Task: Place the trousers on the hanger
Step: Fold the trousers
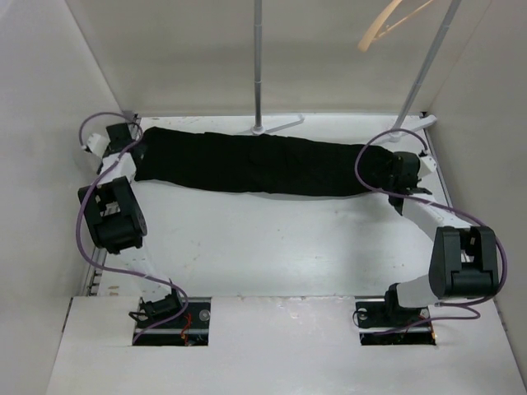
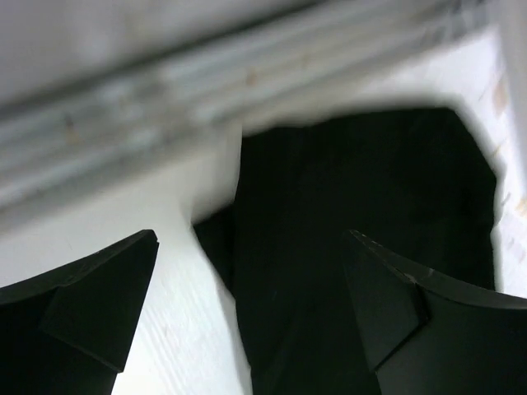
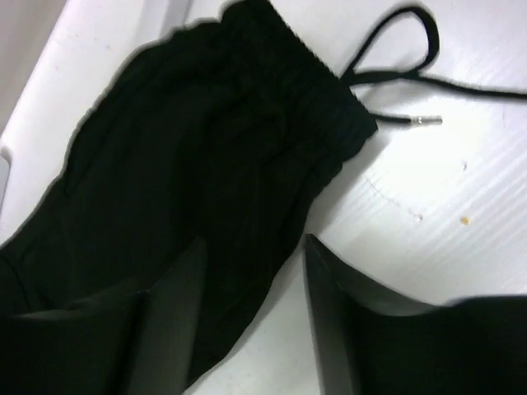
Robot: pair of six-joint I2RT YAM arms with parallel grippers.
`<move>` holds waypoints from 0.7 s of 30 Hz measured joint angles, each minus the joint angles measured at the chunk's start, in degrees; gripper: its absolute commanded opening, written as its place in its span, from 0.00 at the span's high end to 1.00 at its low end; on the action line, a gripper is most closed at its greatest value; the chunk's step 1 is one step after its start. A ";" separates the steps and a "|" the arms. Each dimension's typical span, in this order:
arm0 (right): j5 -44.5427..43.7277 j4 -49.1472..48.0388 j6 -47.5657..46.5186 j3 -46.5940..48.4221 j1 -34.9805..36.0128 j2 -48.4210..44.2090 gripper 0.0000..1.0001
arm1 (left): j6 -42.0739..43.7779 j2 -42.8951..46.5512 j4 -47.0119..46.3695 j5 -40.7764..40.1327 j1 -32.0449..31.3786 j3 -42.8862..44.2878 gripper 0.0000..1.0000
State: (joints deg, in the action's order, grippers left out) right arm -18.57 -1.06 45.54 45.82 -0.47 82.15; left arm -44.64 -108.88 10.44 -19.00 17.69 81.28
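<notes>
The black trousers [image 1: 255,163] lie flat and stretched out across the back of the table. The pale tan hanger [image 1: 385,25] hangs high at the back right, apart from them. My left gripper [image 1: 134,154] is open at the trousers' left end. In the left wrist view the leg end [image 2: 354,214] lies between the spread fingers [image 2: 90,304]. My right gripper [image 1: 389,171] is open at the right end. In the right wrist view it [image 3: 254,243] straddles the edge of the fabric just below the gathered waistband [image 3: 313,90]. A drawstring [image 3: 403,49] trails on the table.
Two white rack poles [image 1: 258,66] [image 1: 424,70] rise behind the trousers, with a white foot [image 1: 276,125] at the fabric's back edge. White walls close in on the left [image 1: 49,123], back and right. Purple cables [image 1: 370,160] loop near both arms.
</notes>
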 measured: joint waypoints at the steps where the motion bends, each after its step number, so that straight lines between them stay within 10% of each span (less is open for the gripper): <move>1: 0.70 -0.55 0.20 -0.98 -0.26 0.09 0.27 | -1.20 0.55 -1.46 1.55 -0.57 -3.26 0.06; 7: 2.69 -3.48 1.40 -5.38 -3.17 0.09 0.14 | -7.43 2.71 -8.63 7.93 -2.78 -14.91 0.04; 21: 7.89 -10.12 3.65 -4.28 -10.01 10.27 0.24 | -12.00 -0.79 -15.98 10.23 -1.44 -14.27 0.14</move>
State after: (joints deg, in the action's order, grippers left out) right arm -10.68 -11.18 49.19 41.54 -10.48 92.42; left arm -56.64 -109.67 -5.54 -8.78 16.25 67.00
